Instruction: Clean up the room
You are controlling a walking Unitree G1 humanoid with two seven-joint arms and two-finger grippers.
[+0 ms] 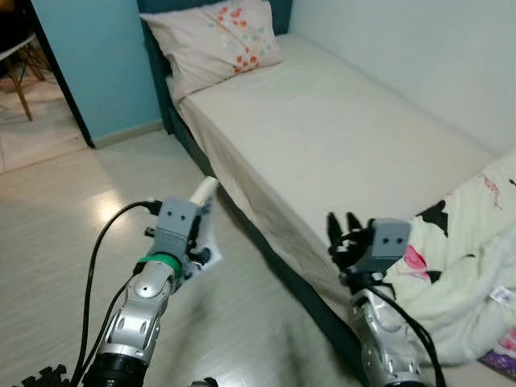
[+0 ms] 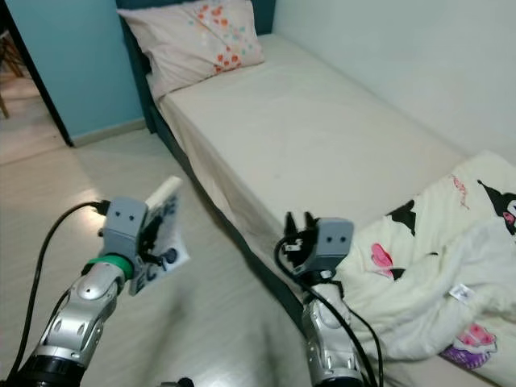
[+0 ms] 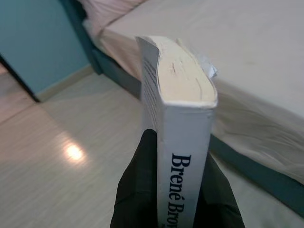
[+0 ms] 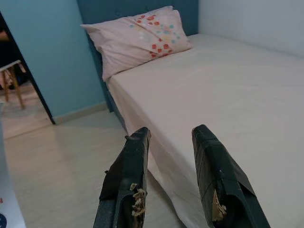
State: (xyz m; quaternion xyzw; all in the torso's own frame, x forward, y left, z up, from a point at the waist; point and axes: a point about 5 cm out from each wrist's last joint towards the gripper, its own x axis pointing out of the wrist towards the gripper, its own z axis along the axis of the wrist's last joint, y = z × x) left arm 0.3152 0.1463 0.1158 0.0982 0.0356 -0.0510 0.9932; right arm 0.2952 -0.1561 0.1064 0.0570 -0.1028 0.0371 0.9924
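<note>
My left gripper (image 1: 196,234) is shut on a white paperback book (image 1: 203,211), held upright above the floor beside the bed. In the left wrist view the book (image 3: 183,137) shows its spine with black lettering, clamped between the black fingers (image 3: 137,190). My right gripper (image 1: 343,234) is raised over the bed's near edge, open and holding nothing; its fingers (image 4: 126,175) point toward the pillow (image 4: 137,40). A crumpled cream blanket (image 2: 435,274) with cartoon prints lies heaped on the bed's near right end.
The bed (image 1: 322,129) with a pale sheet runs along the white wall, its dark frame edge (image 1: 266,250) between my arms. A teal wall (image 1: 97,56) and a doorway with a chair (image 1: 20,56) stand at the far left. Pale wooden floor (image 1: 72,210) stretches on the left.
</note>
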